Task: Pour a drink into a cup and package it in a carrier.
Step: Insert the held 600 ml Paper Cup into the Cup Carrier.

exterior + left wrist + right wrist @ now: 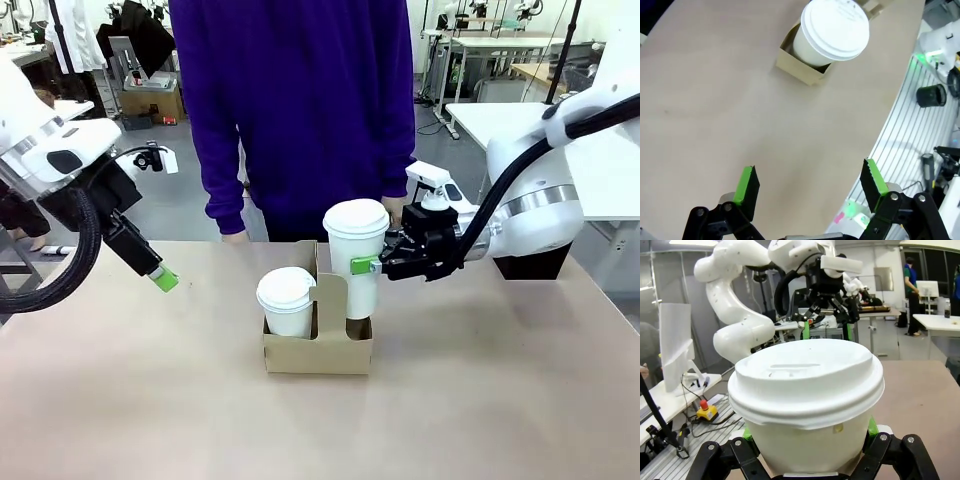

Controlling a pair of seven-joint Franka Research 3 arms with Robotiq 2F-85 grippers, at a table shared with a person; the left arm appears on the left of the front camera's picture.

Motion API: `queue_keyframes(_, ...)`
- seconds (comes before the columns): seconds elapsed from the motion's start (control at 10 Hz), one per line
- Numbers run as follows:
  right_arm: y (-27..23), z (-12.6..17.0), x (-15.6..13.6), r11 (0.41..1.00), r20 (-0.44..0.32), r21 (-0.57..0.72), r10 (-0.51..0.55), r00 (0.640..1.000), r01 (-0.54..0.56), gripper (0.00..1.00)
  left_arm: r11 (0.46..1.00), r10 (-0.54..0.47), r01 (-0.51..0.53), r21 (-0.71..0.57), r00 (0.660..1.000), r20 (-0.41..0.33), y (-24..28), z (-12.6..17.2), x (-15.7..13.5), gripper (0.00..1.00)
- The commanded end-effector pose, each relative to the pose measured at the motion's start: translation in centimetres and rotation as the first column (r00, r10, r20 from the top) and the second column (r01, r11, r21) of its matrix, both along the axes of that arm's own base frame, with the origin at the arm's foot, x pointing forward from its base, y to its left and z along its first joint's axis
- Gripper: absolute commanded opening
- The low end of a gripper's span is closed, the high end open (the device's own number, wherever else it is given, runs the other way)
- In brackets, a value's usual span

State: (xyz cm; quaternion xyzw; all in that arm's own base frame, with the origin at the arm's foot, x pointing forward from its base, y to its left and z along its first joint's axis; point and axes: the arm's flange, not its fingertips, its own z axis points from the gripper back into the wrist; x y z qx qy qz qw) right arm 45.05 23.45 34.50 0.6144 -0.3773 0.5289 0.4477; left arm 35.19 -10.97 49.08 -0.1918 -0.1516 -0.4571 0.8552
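Observation:
The brown cardboard carrier [318, 350] stands mid-table. Its left slot holds a white lidded cup [287, 300]. A second white lidded cup [357, 250] stands higher, its base just above the right slot, with my right gripper [366, 265] shut on its side. The right wrist view shows that cup [807, 400] up close between my right gripper's [809, 436] green pads. My left gripper [165, 280] hangs open above the table's left part, away from the carrier. In the left wrist view its jaws [810, 182] are spread wide, with the carrier [802, 67] and a cup [832, 32] beyond. The drink is out of view.
A person in a purple top [300, 100] stands at the far edge, with a hand [232, 237] near the table. A black object [530, 265] sits behind my right arm. Bare tabletop [150, 400] lies in front of and to the left of the carrier.

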Motion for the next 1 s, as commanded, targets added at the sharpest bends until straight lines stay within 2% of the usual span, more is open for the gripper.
queue_keyframes(0.0, 0.8, -1.2, 0.7, 1.000, 0.015, 0.001, 0.019, 1.000, -0.019, 0.88, 0.996, -0.047, 0.047, -0.071, 0.999, 0.008, -0.4, -0.4, 0.5, 1.00)
queue_keyframes(0.1, 1.1, -1.9, 0.9, 1.000, 0.004, 0.000, 0.022, 1.000, -0.022, 0.88, 0.995, -0.052, 0.053, -0.086, 0.999, 0.014, -0.3, -0.4, 0.5, 1.00)
queue_keyframes(0.2, 1.2, -2.4, 0.9, 1.000, -0.003, 0.001, 0.022, 1.000, -0.022, 0.88, 1.000, -0.009, 0.009, -0.016, 1.000, -0.003, -0.2, -0.2, 0.1, 1.00)
queue_keyframes(0.9, 0.3, -7.6, 2.4, 0.995, -0.033, -0.003, 0.099, 0.994, -0.100, 0.88, 1.000, -0.009, 0.009, -0.016, 1.000, -0.003, -0.2, -0.2, 0.1, 1.00)
